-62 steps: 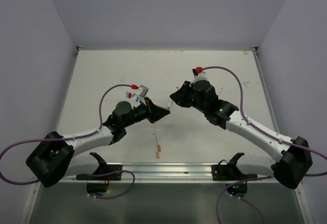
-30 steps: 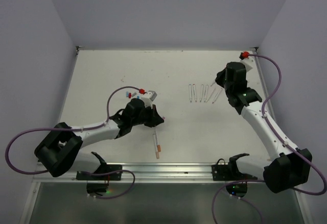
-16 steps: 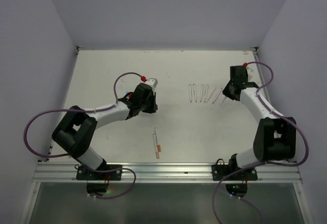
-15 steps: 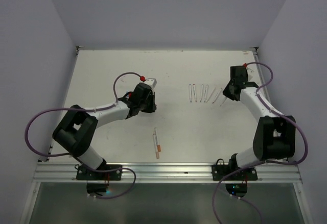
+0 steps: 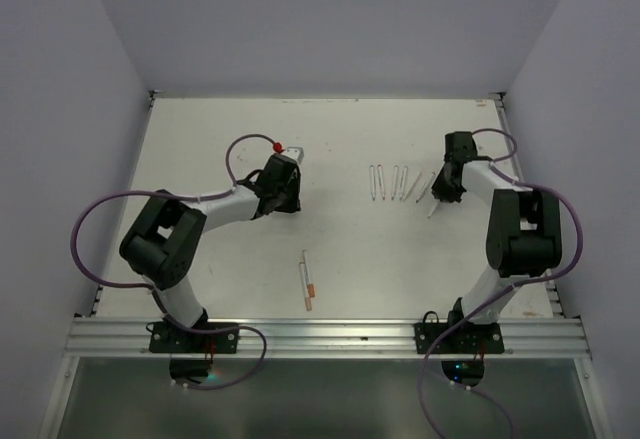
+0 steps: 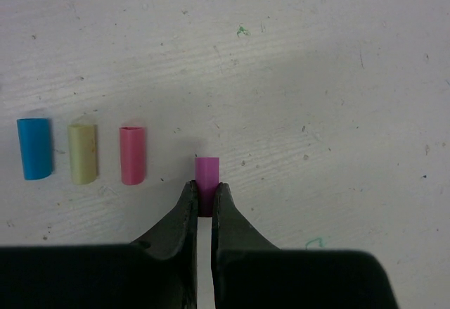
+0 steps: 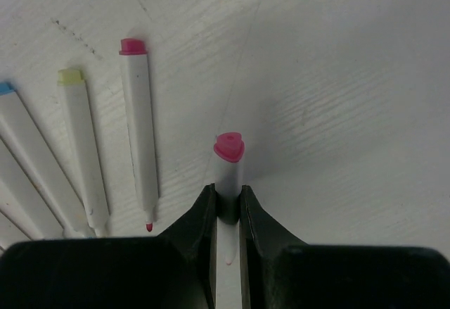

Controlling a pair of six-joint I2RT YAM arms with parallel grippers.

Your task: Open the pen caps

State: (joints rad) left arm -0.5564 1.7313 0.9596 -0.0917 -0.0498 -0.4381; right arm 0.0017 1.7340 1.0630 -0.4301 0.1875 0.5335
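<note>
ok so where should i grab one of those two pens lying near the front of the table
Grip one of the two pens on its white barrel, in the far half, so the near orange end probably stays free for pulling. Come straight down from above with one finger to its left and one to its right: it lies flat and thin, running almost straight from near to far.
</note>
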